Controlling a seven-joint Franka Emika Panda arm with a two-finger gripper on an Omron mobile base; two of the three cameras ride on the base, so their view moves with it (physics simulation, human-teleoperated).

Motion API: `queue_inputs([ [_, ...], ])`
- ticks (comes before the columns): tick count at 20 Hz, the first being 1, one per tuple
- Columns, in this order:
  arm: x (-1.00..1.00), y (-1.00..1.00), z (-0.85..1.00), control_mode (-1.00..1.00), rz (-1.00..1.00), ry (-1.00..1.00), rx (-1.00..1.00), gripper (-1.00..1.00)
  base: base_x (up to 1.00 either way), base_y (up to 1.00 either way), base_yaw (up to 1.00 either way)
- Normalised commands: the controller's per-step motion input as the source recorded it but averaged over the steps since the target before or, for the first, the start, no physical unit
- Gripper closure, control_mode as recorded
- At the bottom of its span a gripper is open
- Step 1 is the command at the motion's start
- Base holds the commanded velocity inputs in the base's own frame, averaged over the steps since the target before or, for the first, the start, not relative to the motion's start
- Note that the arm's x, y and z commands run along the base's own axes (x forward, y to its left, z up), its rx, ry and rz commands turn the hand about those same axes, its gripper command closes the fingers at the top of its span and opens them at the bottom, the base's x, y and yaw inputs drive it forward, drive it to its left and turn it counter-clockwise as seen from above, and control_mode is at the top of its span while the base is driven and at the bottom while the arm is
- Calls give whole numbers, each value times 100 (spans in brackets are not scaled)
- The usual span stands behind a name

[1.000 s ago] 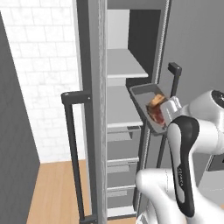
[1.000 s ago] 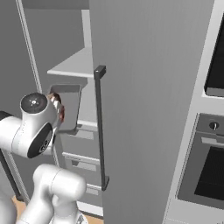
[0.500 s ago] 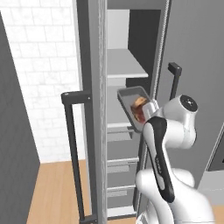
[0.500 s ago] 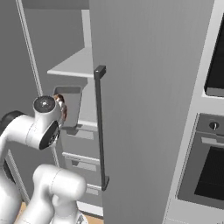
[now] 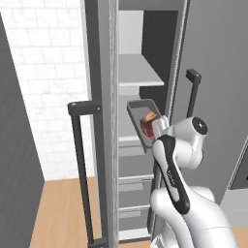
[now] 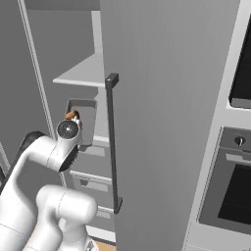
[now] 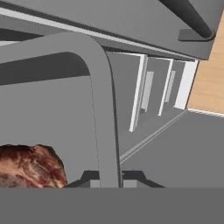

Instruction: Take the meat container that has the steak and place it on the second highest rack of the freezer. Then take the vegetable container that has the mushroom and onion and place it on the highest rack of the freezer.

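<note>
The meat container [image 5: 137, 112], a grey tray, hangs steeply tilted in the open freezer [image 5: 145, 29], between its two white shelves. The reddish-brown steak [image 5: 147, 120] lies against its lower side. My gripper [image 5: 155, 130] is shut on the tray's rim [image 7: 103, 109], with the steak [image 7: 27, 168] just left of the fingertips [image 7: 89, 178]. In the right base view the container [image 6: 86, 116] and the steak [image 6: 72, 115] show above my wrist. The highest rack [image 5: 138, 73] is above the tray and the second rack [image 5: 127, 141] is just below it. The vegetable container is out of view.
A closed door [image 6: 162, 122] with its dark bar handle [image 6: 113, 142] stands close on the right. The freezer's open door with a bar handle [image 5: 80, 169] stands on the left before a white brick wall [image 5: 48, 72]. Grey drawers [image 6: 93, 182] sit under the shelves. An oven [image 6: 235, 196] is far right.
The arm has folded and carried the tilted tray with the steak leftward, from beside the door's edge into the freezer opening. The gripper has stayed shut on it.
</note>
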Motion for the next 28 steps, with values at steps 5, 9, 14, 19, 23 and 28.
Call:
queue_inputs([
  [5,26,3,-4,-100,-7,0,0,100,0,0,0],
  [9,49,18,-6,-100,-12,1,0,100,0,0,0],
  [14,59,15,0,-100,-1,6,0,100,0,0,0],
  [19,53,0,0,-100,0,2,0,100,0,0,0],
  [23,53,0,0,-100,0,2,0,100,0,0,0],
  [28,32,2,0,-100,0,2,0,100,0,0,0],
])
